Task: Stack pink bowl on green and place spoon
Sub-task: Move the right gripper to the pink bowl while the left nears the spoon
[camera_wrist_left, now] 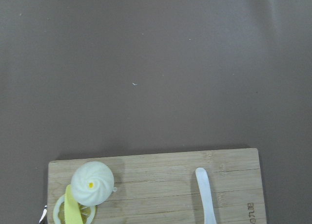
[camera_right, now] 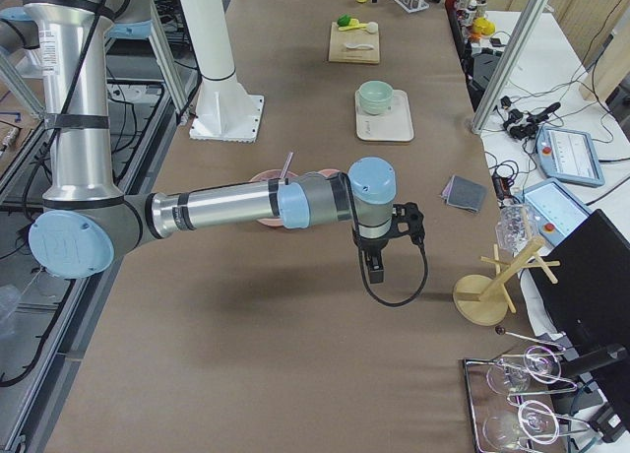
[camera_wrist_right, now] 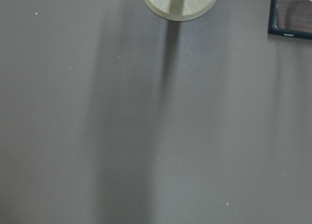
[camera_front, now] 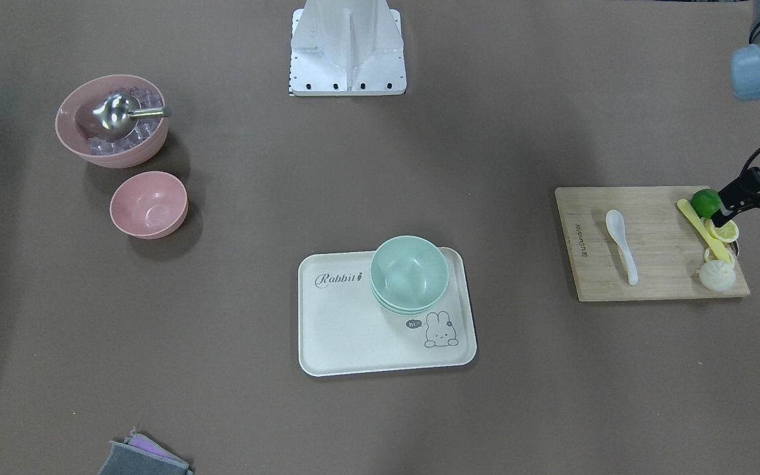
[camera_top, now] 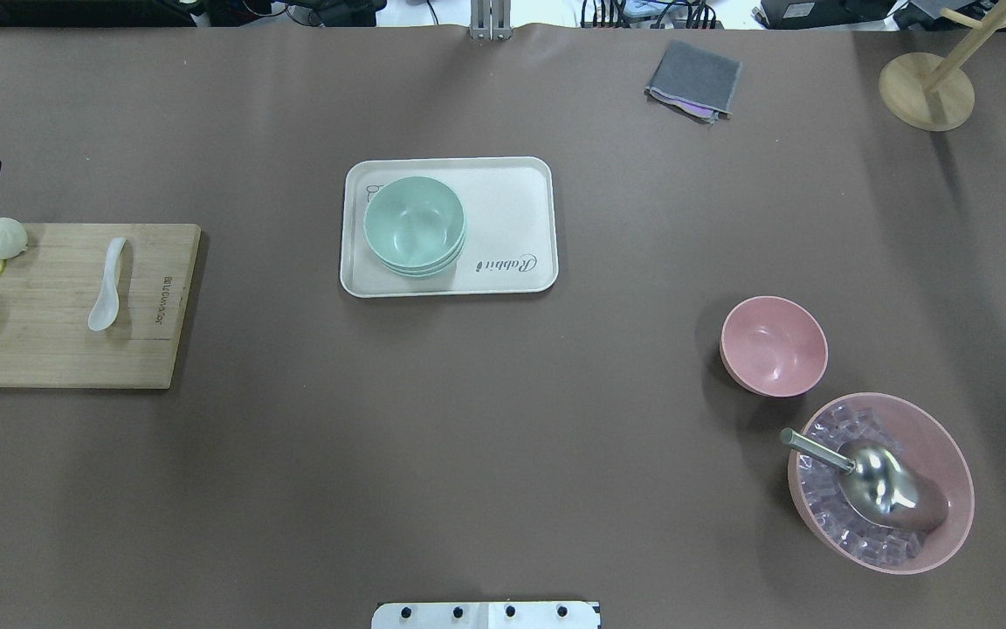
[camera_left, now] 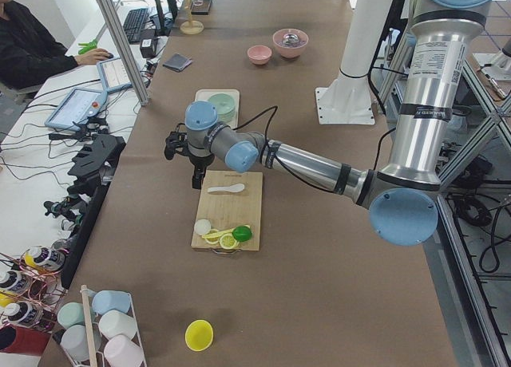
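Note:
A small pink bowl (camera_front: 149, 204) (camera_top: 774, 345) stands empty on the table on my right side. A stack of green bowls (camera_front: 410, 274) (camera_top: 414, 225) sits on a cream tray (camera_front: 353, 336). A white spoon (camera_front: 621, 244) (camera_top: 108, 284) (camera_wrist_left: 207, 195) lies on a wooden cutting board (camera_front: 657, 277). My left gripper (camera_front: 749, 214) hangs above the board's outer end, its fingers apart and empty. My right gripper (camera_right: 374, 261) hovers over bare table beyond the pink bowls, far from them. I cannot tell whether it is open or shut.
A large pink bowl (camera_top: 883, 485) with ice cubes and a metal scoop stands beside the small one. The board also carries a lime (camera_front: 705, 200), lemon slices, a yellow utensil and a bun (camera_front: 716, 276). A grey cloth (camera_top: 693, 80) and a wooden stand (camera_top: 926, 87) are at the far side.

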You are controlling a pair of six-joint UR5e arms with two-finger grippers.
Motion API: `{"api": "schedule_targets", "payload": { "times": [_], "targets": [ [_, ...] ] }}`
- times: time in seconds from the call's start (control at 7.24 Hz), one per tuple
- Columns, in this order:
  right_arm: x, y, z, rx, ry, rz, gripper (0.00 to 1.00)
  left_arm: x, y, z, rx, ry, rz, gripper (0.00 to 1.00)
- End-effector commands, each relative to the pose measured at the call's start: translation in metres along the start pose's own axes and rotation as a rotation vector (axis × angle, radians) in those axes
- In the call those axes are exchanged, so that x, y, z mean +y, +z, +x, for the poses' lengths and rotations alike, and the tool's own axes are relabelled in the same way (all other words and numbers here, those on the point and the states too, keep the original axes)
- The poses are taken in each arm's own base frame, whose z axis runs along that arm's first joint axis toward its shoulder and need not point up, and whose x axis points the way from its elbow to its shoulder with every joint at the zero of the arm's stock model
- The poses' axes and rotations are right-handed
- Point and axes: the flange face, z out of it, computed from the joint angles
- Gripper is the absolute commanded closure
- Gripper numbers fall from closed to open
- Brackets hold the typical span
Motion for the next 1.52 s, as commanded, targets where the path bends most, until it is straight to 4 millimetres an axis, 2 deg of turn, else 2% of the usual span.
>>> {"api": "schedule_targets", "payload": {
  "times": [0.0, 0.14, 0.28, 0.55, 0.83, 1.11, 1.24, 1.38],
  "targets": [
    [-0.037, 0.009, -0.048, -0.042, 0.036, -0.008, 0.00, 0.004, 0.039, 0.019, -0.152, 0.055, 0.027, 0.02],
    [-0.040, 0.014, -0.088, -0.057, 0.116, -0.001, 0.00, 0.005, 0.040, 0.020, -0.156, 0.049, 0.030, 0.02],
    [-0.039, 0.021, -0.105, -0.085, 0.061, 0.032, 0.00, 0.007, 0.045, 0.026, -0.147, -0.010, 0.033, 0.02],
    [-0.037, 0.055, -0.158, -0.131, -0.006, 0.017, 0.00, 0.012, 0.056, 0.044, -0.125, 0.009, 0.068, 0.02],
    [-0.031, 0.086, -0.203, -0.155, 0.023, 0.023, 0.00, 0.012, 0.061, 0.044, -0.129, 0.013, 0.063, 0.02],
    [-0.009, 0.134, -0.265, -0.188, -0.119, 0.027, 0.00, 0.014, 0.064, 0.042, -0.131, 0.010, 0.056, 0.02],
    [-0.001, 0.154, -0.281, -0.212, -0.102, 0.008, 0.00, 0.014, 0.065, 0.041, -0.133, 0.008, 0.054, 0.02],
    [0.006, 0.173, -0.285, -0.225, -0.120, -0.008, 0.00, 0.014, 0.066, 0.039, -0.134, 0.005, 0.054, 0.02]
  ]
}}
